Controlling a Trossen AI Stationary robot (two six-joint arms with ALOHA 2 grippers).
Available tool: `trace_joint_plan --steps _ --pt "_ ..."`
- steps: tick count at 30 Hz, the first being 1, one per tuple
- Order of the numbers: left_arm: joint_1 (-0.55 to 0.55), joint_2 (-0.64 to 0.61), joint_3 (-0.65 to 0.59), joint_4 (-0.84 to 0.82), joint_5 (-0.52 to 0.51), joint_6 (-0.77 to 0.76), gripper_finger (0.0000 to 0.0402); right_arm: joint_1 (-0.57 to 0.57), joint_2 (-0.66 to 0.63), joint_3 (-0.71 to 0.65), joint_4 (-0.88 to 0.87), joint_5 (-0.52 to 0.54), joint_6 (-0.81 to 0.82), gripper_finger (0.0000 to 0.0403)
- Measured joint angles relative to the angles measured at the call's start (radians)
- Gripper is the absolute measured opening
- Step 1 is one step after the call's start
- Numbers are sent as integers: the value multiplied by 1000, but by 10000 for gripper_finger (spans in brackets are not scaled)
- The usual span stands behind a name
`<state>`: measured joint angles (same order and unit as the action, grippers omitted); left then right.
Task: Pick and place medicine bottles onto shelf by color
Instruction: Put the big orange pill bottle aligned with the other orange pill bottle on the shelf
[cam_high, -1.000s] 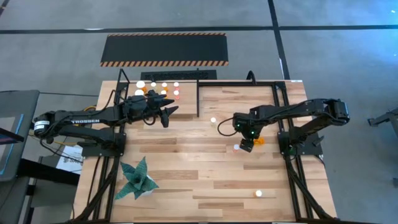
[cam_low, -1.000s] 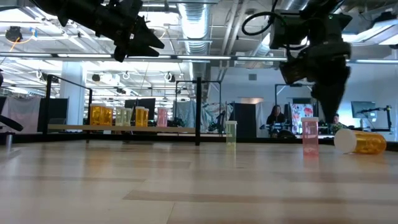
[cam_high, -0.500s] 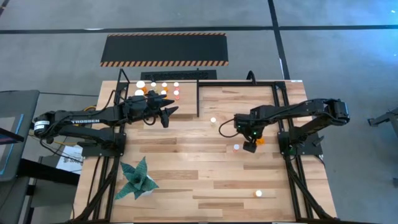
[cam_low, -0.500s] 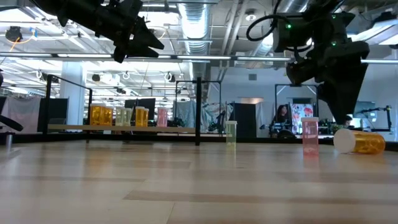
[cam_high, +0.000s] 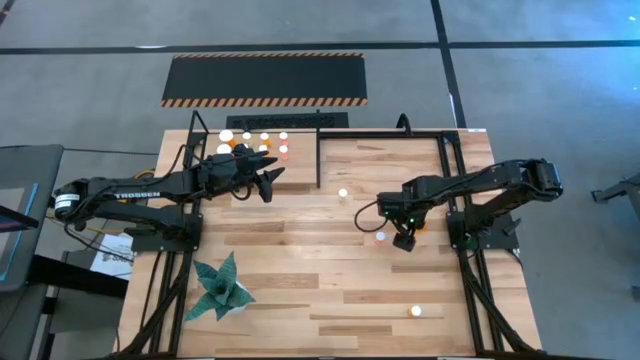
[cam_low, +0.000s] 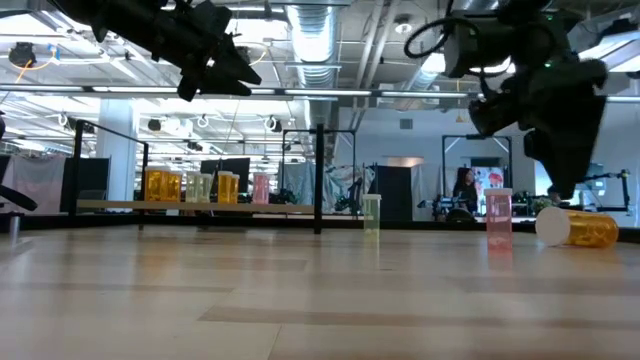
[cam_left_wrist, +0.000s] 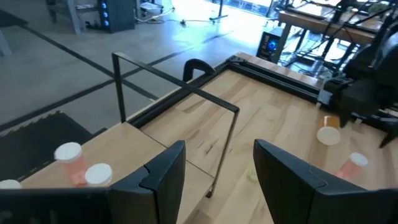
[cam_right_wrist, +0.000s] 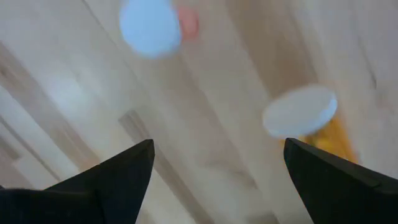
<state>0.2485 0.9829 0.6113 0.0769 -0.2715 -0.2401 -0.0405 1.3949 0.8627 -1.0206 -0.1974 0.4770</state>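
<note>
Right gripper (cam_high: 404, 241) over fallen orange bottle (cam_low: 580, 229) on the counter (cam_high: 300, 280)
Its jaws gape wide, empty; left gripper (cam_high: 268, 180) hangs half-open and empty near bottles on the shelf (cam_high: 255, 170)

Even, bright overhead light falls on the bench (cam_high: 300, 260), casting only faint shadows. At table height, ceiling lamps glare at the upper centre of the frame and the foreground wood is soft. The right wrist picture is heavily blurred throughout.
</note>
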Motion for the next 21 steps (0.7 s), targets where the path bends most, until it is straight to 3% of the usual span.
trace_joint_plan --steps 8,21 --pt "0 0 0 0 -6 0 176 11 0 0 -59 163 -244 380" --pt "0 0 0 -40 -4 -6 176 -22 0 -114 15 181 -351 379"
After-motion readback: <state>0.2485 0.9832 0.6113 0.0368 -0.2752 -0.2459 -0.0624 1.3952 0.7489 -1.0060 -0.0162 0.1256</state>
